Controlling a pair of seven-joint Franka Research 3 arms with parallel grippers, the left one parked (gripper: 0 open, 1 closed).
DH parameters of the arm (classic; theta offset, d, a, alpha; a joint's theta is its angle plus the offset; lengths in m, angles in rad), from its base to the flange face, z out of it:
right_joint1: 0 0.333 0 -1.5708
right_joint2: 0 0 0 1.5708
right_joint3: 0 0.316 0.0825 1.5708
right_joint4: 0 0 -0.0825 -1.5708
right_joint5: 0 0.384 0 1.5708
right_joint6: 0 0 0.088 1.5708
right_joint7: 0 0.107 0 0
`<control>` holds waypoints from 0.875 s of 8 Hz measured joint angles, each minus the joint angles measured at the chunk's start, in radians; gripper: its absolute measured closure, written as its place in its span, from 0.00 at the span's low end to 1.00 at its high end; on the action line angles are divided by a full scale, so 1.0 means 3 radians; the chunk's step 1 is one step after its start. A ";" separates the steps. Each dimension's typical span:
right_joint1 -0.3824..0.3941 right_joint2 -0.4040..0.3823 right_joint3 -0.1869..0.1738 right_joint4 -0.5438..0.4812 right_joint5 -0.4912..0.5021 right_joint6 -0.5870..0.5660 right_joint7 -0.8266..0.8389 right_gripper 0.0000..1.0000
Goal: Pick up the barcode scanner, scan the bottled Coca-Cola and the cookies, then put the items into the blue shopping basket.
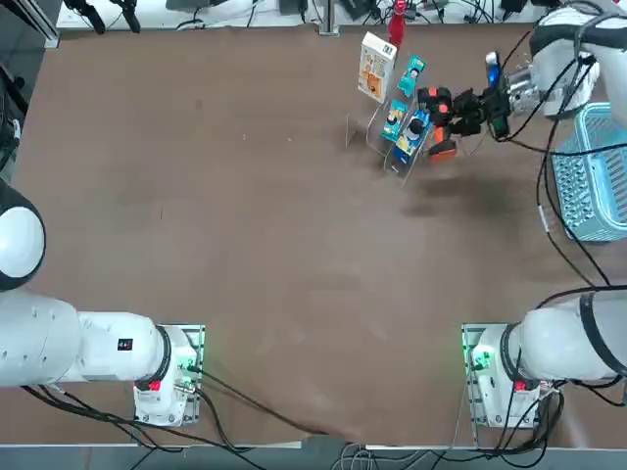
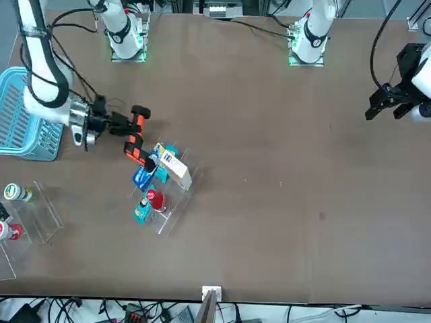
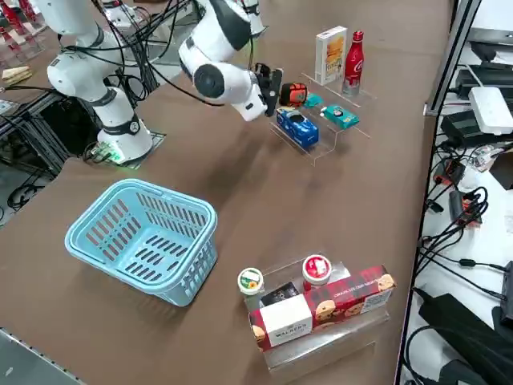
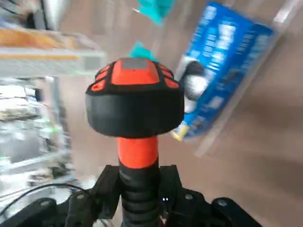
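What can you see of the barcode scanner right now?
The barcode scanner is gun-shaped, with a black head that has an orange top panel, and a ribbed orange and black handle; it looks like plastic with rubbery grip. The right pincer is shut on the handle, holding it off the table beside the clear display rack. Its head sits close to the blue packet on that rack. Whether it touches anything there cannot be told.
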 joint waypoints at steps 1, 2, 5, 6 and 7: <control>0.0016 -0.0004 0.0030 0.0076 -0.0463 0.0072 0.0337 0.56; 0.0051 -0.0018 0.0054 0.0127 -0.0963 0.0139 0.0678 0.56; 0.0259 -0.0092 0.0072 0.0194 -0.2252 0.0222 0.1776 0.56; 0.0417 -0.0134 0.0080 0.0201 -0.2717 0.0242 0.2249 0.56; 0.0546 -0.0157 0.0093 0.0200 -0.3075 0.0271 0.2594 0.56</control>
